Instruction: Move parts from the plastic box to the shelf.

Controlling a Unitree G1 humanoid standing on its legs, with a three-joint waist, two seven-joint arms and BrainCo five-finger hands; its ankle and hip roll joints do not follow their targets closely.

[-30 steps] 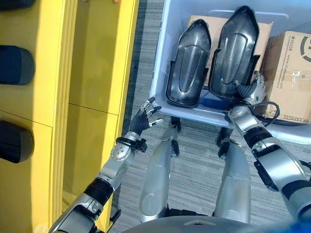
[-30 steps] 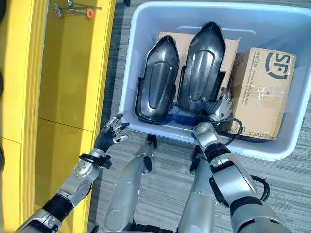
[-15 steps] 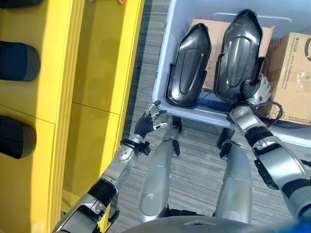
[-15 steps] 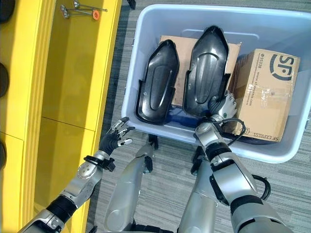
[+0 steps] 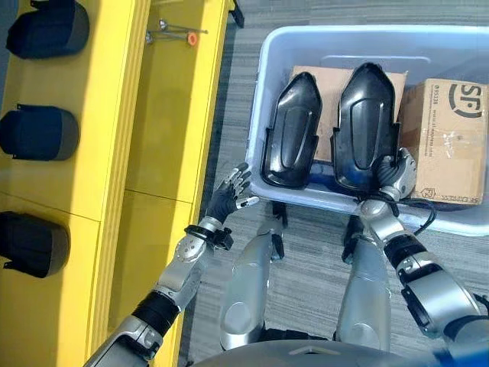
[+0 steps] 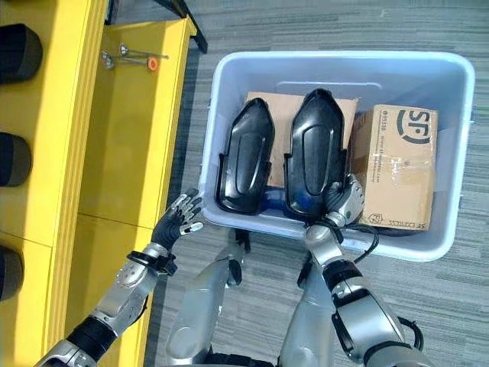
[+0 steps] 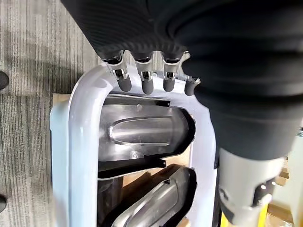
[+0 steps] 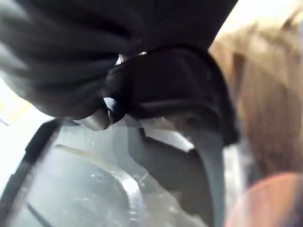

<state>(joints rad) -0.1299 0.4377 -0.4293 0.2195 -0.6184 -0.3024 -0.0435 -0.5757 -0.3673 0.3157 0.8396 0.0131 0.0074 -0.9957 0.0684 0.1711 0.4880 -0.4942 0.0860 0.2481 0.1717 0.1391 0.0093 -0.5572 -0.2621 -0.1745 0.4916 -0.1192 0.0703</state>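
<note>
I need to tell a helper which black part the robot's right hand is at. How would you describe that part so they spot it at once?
Start at the pale blue plastic box on the grey carpet, right of the yellow shelf. Two glossy black shell parts lean on a flat cardboard sheet inside it. It is the right black part, the larger one beside the brown carton, with the right hand at its near end.

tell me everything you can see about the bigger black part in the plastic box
The bigger black part is a glossy, dark, moulded shell, pointed at its far end, with a raised oval panel down its middle and notched side flanges. It lies lengthwise in the pale blue plastic box, resting partly on a flat cardboard piece, beside a smaller black part and a cardboard carton. The right hand is at its near end.
</note>
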